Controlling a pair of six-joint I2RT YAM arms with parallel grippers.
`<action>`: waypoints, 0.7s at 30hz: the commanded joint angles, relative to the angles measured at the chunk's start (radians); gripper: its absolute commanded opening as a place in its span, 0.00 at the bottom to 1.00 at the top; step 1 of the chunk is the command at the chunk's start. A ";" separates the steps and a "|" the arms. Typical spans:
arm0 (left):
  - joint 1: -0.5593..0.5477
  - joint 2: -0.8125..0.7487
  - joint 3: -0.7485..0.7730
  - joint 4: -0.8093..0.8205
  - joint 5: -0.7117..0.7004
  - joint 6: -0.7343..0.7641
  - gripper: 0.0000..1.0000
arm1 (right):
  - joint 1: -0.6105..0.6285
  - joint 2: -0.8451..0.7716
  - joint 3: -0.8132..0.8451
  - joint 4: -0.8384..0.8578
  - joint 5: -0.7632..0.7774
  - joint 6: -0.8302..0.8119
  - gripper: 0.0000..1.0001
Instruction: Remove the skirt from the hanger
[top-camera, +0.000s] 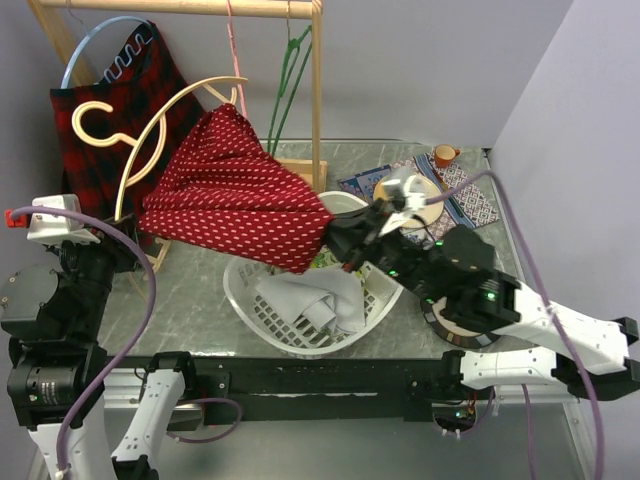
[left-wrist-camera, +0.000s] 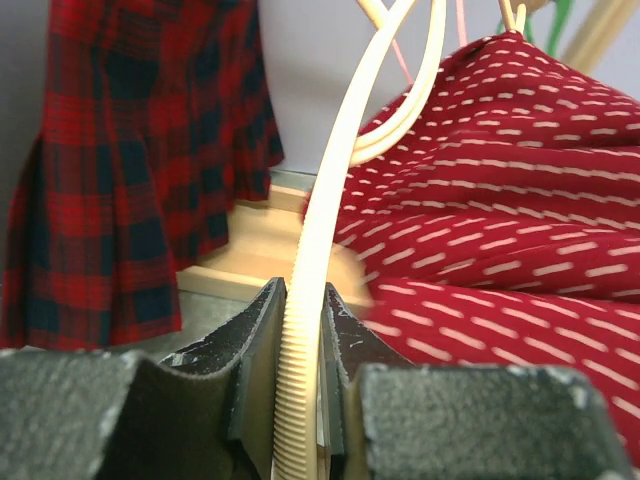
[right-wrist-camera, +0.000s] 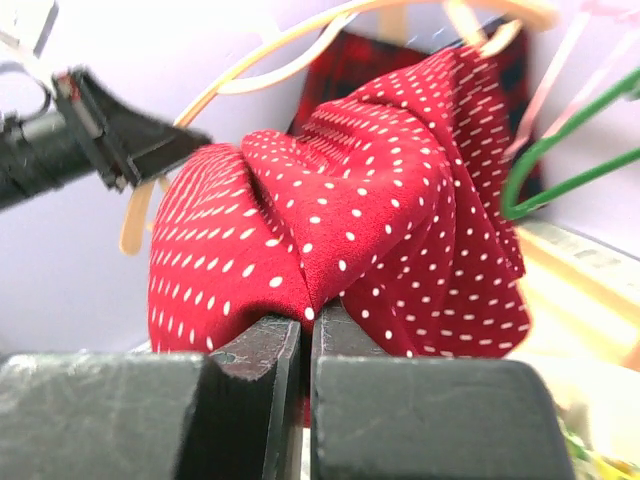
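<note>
Centre-left in the top view, the skirt (top-camera: 235, 190) hangs stretched off the hanger (left-wrist-camera: 318, 240), right jaws pinching its lower corner, left jaws clamping the hanger's arm; best to draw the cloth steadily toward lower right while the left holds firm.

Overhead camera, set well back, looks down and forward across the grey marble-patterned table (top-camera: 190, 305). Left wrist view peers up along the cream ribbed plastic hanger (left-wrist-camera: 325, 230), very close. Right wrist view sits tight against the red white-dotted fabric skirt (right-wrist-camera: 380, 200). All three share both.
</note>
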 joint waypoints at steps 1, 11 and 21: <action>0.006 0.003 -0.035 0.116 -0.122 0.020 0.01 | 0.000 -0.050 0.017 -0.033 0.088 -0.039 0.00; 0.004 0.003 -0.086 0.142 -0.132 0.041 0.01 | 0.000 -0.122 0.019 -0.010 0.140 -0.068 0.00; 0.004 -0.001 -0.092 0.145 -0.168 0.057 0.01 | -0.001 -0.159 0.019 0.004 0.189 -0.085 0.00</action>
